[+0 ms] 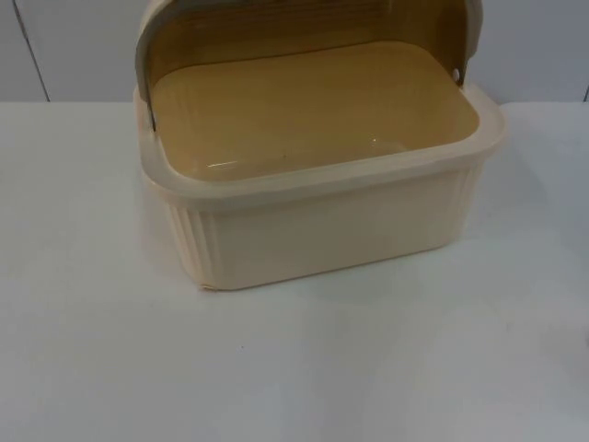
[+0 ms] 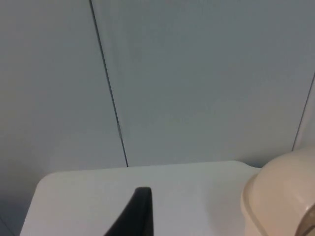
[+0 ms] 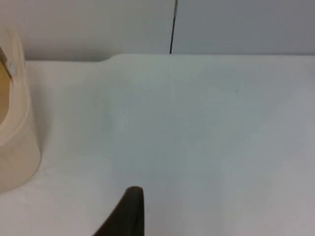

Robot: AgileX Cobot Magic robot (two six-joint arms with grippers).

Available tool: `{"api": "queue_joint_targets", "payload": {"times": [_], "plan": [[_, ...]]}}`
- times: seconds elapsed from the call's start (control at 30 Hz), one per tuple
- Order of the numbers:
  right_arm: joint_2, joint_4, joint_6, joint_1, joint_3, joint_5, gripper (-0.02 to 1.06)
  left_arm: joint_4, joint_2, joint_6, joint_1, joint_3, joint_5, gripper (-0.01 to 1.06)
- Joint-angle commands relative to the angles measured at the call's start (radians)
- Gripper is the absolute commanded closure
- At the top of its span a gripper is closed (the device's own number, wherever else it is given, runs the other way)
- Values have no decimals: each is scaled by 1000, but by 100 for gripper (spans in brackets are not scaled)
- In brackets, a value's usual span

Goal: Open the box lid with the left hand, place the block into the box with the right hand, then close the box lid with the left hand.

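1. Box [image 1: 322,198]: your landmark. It is a cream tub with ribbed walls, standing on the white table [image 1: 294,368] close to the grey wall [image 1: 74,46]. Its amber inside holds nothing that you can see.
2. Lid [image 1: 304,28]: swung up and back over the far rim of the box, so you may judge the opening step done.
3. Block: you must find it first; no spot on the table around the box can be given for it.
4. Left gripper [image 2: 138,216]: off the box's corner, just above the table, one black fingertip pointing toward the wall. You cannot tell whether it is released or clenched; it grasps nothing you can see.
5. Right gripper [image 3: 128,214]: low over bare table on the other side of the box, well apart from it. Its grip likewise cannot be told.
6. Step in hand, as a judgement: finding the block. Your next move calls for the right gripper to fetch the block and lower it into the box.
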Motion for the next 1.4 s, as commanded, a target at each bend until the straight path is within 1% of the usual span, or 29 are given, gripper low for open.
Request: {"api": "queue_joint_targets", "payload": {"times": [0.0,0.1,0.2,0.3,0.33,0.47,0.53,0.67,0.83,0.93,0.97,1.07,1.1,1.17,1.23,1.27,1.37], "plan": [[29,11,-6,7,-4,-12,0,3,-13,2,1,-5,4,0],[80,10,-31,38,-4,-46,0,5,-15,2,1,-3,4,0],[123,10,-58,74,-4,-54,0,5,-15,2,1,-3,4,0],[197,8,-58,128,-4,-73,0,5,-15,2,1,-3,4,0],[197,8,-58,128,-4,-73,0,5,-15,2,1,-3,4,0],[305,20,-56,177,-4,-86,0,5,-15,2,1,-3,4,0],[316,19,-56,181,-2,-88,0,5,-15,2,1,-3,4,0],[404,19,-67,215,-2,-99,0,5,-15,2,1,-3,4,0],[494,37,-68,214,-2,-104,0,6,-15,2,-2,-3,4,0],[541,48,-68,214,4,-123,0,6,-15,2,-2,-3,4,0],[579,50,-74,214,26,-170,0,6,-15,2,-2,-3,4,0],[653,60,-94,214,74,-238,0,6,-15,2,-2,-3,4,0],[653,60,-94,214,74,-238,0,6,-15,2,-2,-3,4,0],[687,60,-116,214,87,-277,0,6,-15,2,-4,-3,4,0],[713,60,-170,214,87,-277,0,11,-15,2,-22,-3,4,0],[713,60,-170,214,87,-277,0,11,-15,2,-22,-3,4,0],[744,62,-221,214,87,-273,0,44,-15,2,-71,-3,4,0]]}}
